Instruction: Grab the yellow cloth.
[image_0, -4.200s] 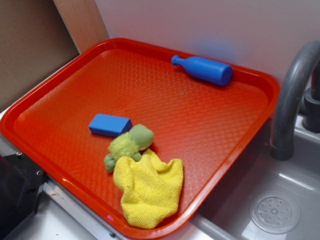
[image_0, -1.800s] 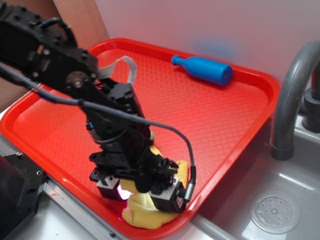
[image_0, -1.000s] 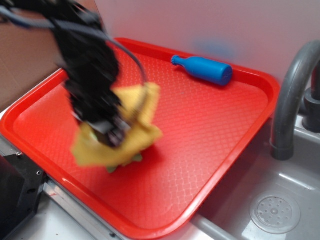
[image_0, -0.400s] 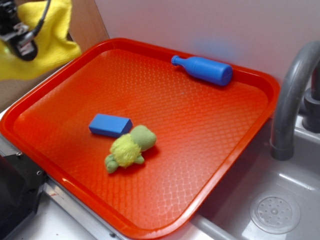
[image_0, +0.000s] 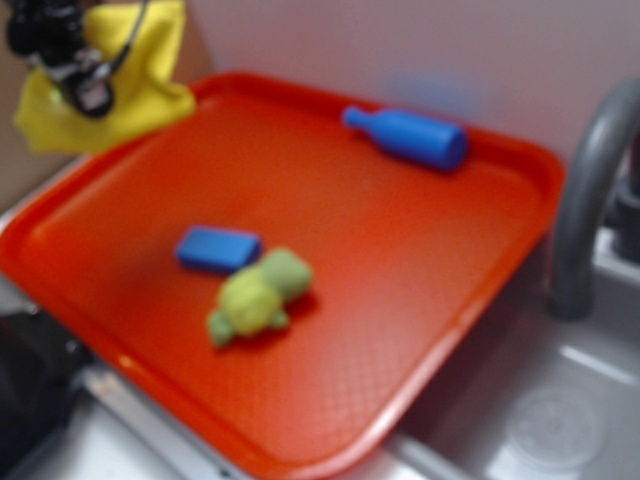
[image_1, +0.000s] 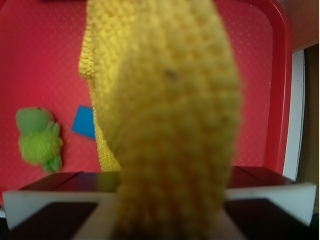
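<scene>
Yellow cloth (image_0: 120, 85) — bright yellow nubby microfibre rag, lifted clear of the tray, hanging in folds at the upper left of the exterior view, over the tray's far left corner. In the wrist view the cloth (image_1: 165, 115) fills the centre of the picture, draped down from between the jaws and hiding most of what lies below.

Gripper (image_0: 85, 85) — black, pinching the cloth; the rag wraps around it on both sides. The exterior view is blurred, so finger detail cannot be read.

Red tray (image_0: 420, 300) — textured plastic, raised rim, tilted in the picture.

Green plush toy (image_0: 255, 297) — fuzzy yellow-green, lying on the tray near its front edge, well apart from the cloth.

Blue block (image_0: 218, 248) — flat rectangle, just beside the plush toy on its left.

Blue bottle (image_0: 408, 136) — lying on its side near the tray's far rim.

Grey faucet (image_0: 585, 200) — curved, right of the tray, above a grey sink basin (image_0: 560, 400).
</scene>
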